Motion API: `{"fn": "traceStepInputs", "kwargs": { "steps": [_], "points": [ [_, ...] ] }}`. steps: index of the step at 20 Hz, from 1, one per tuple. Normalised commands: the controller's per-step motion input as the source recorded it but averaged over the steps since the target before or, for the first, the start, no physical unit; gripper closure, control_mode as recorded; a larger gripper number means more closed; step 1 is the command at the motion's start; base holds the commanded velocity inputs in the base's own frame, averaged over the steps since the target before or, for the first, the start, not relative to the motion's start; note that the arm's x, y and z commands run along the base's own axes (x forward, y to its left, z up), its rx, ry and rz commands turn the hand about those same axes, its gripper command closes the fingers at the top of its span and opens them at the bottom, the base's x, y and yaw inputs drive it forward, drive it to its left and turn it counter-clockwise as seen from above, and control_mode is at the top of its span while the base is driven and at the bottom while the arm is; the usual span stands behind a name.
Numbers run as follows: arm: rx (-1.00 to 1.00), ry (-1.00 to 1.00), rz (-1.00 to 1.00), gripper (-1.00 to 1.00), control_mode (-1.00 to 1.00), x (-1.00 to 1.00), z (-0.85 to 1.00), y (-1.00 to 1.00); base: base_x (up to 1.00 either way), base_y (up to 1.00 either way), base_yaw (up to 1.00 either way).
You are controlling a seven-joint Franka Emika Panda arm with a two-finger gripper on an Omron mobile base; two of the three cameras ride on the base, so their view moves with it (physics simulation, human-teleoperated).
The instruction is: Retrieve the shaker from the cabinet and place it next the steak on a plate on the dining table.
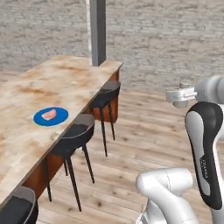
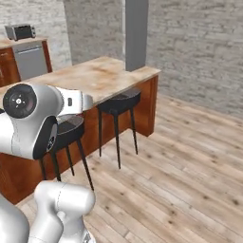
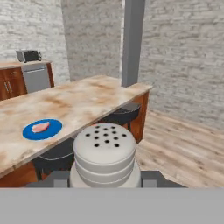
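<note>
The gripper (image 3: 105, 186) is clamped on the shaker (image 3: 105, 153). The plate (image 3: 42, 129) and steak (image 3: 40, 127) sit ahead, left, on the surface (image 3: 78, 105). A loose squeeze could drop it early.

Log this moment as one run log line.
gripper: shut on shaker | steak: on plate | plate: on dining table | shaker: not yet placed

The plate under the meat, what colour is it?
Bright blue. The plate shows best in the left base view, on the marbled table.
</note>
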Motion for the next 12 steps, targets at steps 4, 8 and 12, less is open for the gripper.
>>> {"fn": "traceStepInputs", "kwargs": {
  "steps": [4,8,12],
  "points": [
    [0.0,0.0,0.0,1.0,1.0,0.0,0.0,0.0,1.0,-0.47,0.44],
    [0.0,0.0,0.0,1.0,1.0,0.0,0.0,0.0,1.0,-0.24,0.47],
    [0.0,0.0,0.0,1.0,1.0,0.0,0.0,0.0,1.0,0.0,0.51]
  ]
}}
